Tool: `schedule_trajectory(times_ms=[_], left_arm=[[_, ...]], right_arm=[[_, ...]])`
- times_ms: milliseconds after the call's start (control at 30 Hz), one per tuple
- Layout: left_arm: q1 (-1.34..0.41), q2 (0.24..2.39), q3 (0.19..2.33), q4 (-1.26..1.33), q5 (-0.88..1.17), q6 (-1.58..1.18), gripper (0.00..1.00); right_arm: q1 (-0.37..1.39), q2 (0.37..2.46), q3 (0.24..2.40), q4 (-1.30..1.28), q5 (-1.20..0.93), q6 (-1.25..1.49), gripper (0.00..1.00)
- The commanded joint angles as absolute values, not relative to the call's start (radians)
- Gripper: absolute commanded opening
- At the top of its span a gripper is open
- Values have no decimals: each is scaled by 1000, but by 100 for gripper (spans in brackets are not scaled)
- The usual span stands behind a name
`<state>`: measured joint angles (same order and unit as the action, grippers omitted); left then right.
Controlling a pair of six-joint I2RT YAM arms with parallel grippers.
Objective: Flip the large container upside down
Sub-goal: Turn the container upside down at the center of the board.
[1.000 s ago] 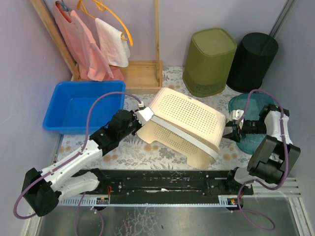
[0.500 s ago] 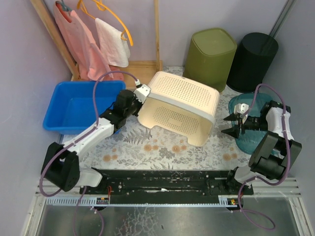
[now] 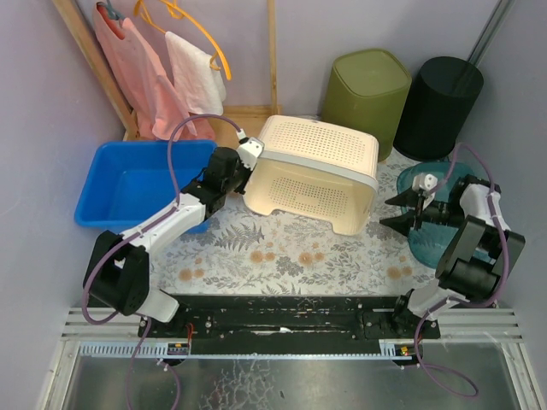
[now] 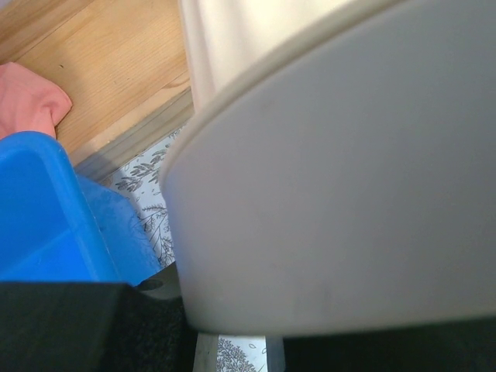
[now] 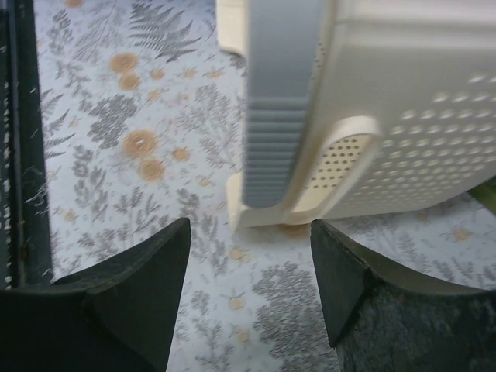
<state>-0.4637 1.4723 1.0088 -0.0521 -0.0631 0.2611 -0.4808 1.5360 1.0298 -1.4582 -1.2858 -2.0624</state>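
Blue plastic marks the far left, where a tub (image 3: 128,188) sits beside the left arm. Next along, the left gripper (image 3: 243,157) is clenched on the rim of the large container (image 3: 316,166). In its wrist view that pale rim fills the frame, right against the dark fingers.

The container is cream, perforated plastic. It sits mid-tabletop (image 3: 282,256) just in front of a green bin (image 3: 366,102), opening toward the front and a side wall uppermost. Its right corner rests on the floral surface; we cannot tell whether the left edge is fully down.

We judge it light and fairly stiff, though the thin walls probably flex and the smooth surface could slip in a narrow pinch. The grey band (image 5: 279,101) around the rim and the handle slot (image 5: 341,155) look like the firmest places to hold.

On the right, the right gripper (image 3: 402,212) is released, jaws spread wide. It is near the container's end but apart from it, beside a teal bowl (image 3: 427,184).
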Motion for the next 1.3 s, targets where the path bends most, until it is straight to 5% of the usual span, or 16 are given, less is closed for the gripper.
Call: schedule_trajectory(times_ms=[0,667,967,1267], left_arm=[[-460,1450,1005,-65,-59,268,0],[-460,1426,1000,-111,-19,254,0],[-461,1429,988,-112,-20,258,0],[-461,1434,991,-115,-5,256,0]], right_arm=[[-479,1604,1131,-1475,-1454,-2149,71],[-316,1776,1226,-1474,-1500,-2166,71],[-328,1733,1208,-1475,-1296,-2185,70],[-328,1725,1192,-1474,-1352,-2216,72]])
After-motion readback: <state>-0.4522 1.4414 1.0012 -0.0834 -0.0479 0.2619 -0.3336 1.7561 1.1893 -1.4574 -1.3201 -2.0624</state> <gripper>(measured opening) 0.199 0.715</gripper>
